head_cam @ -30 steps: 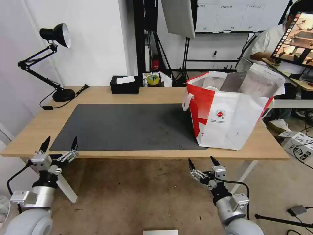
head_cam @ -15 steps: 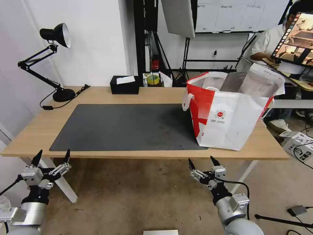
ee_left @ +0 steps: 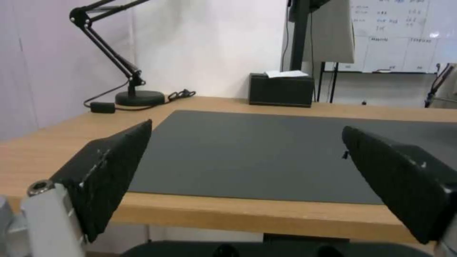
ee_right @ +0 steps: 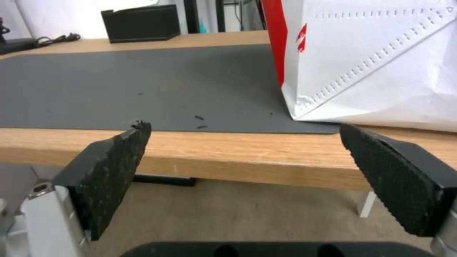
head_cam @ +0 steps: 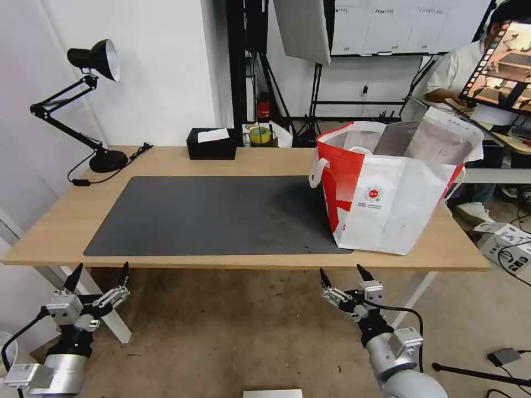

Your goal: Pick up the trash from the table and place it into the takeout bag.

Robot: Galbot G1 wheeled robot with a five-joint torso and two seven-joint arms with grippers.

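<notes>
The takeout bag [head_cam: 390, 185], white and red with foil lining, stands open at the right end of the table [head_cam: 166, 160], partly on the dark grey mat [head_cam: 215, 215]. In the right wrist view its lower corner [ee_right: 381, 67] rests on the mat's edge. Small black bits of trash are in sight on the mat. My left gripper [head_cam: 98, 275] hangs open in front of the table's front left edge, nothing between its fingers. In front of the front edge, right of centre, my right gripper [head_cam: 344, 275] is open and holds nothing.
A black desk lamp [head_cam: 94, 105] stands at the back left with its cable. A black tissue box [head_cam: 211, 143] sits at the back centre, a yellow tape roll [head_cam: 258, 134] to its right. A person sits at a desk beyond the bag.
My left gripper dropped in front of the table's front edge, then shifted right. The right arm has not moved.
</notes>
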